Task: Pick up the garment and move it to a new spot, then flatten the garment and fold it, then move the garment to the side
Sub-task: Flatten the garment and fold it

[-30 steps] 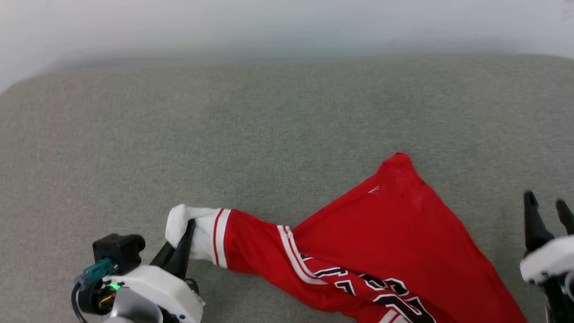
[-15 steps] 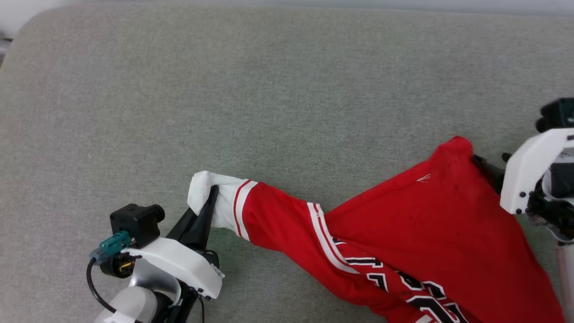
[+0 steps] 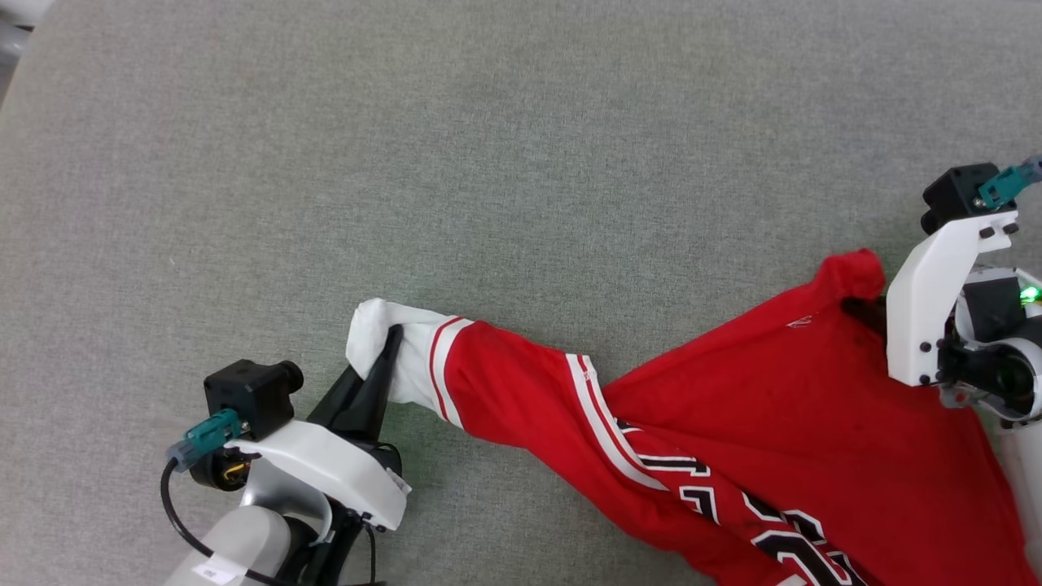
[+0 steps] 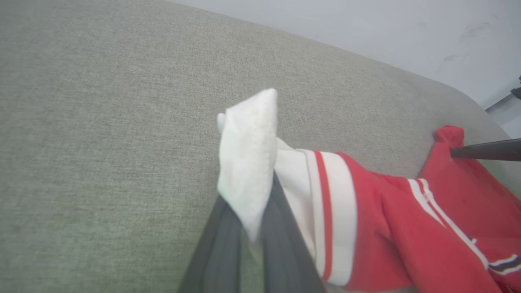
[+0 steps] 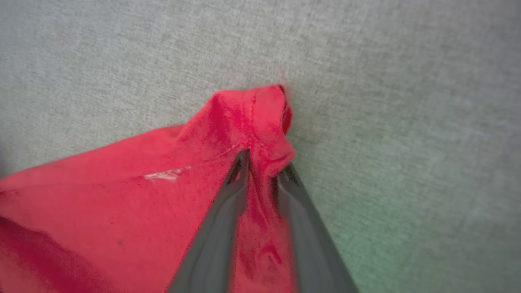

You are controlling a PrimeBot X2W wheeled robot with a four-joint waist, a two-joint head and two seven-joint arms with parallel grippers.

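The garment (image 3: 773, 423), bright red with stripe trim and black lettering, lies stretched across the grey-green padded surface (image 3: 488, 163). Its white sleeve end (image 3: 374, 334) points left, and my left gripper (image 3: 389, 342) is shut on that sleeve end (image 4: 248, 154). The dark fingers of the left gripper (image 4: 250, 211) pinch the white cloth from below. At the far right corner of the garment (image 5: 122, 203), my right gripper (image 5: 264, 162) is closing on a bunched red fold. In the head view the right gripper (image 3: 867, 305) is partly behind its white wrist mount.
The padded surface's rounded edge (image 3: 16, 73) runs at the top left of the head view. A pale wall (image 4: 366, 24) stands behind the surface in the left wrist view. One thin finger of the right gripper (image 4: 484, 150) reaches in there from the right.
The head camera has tilted down. My right gripper has come in from the lower right to the garment's far corner and is closing on it. My left gripper still holds the sleeve end.
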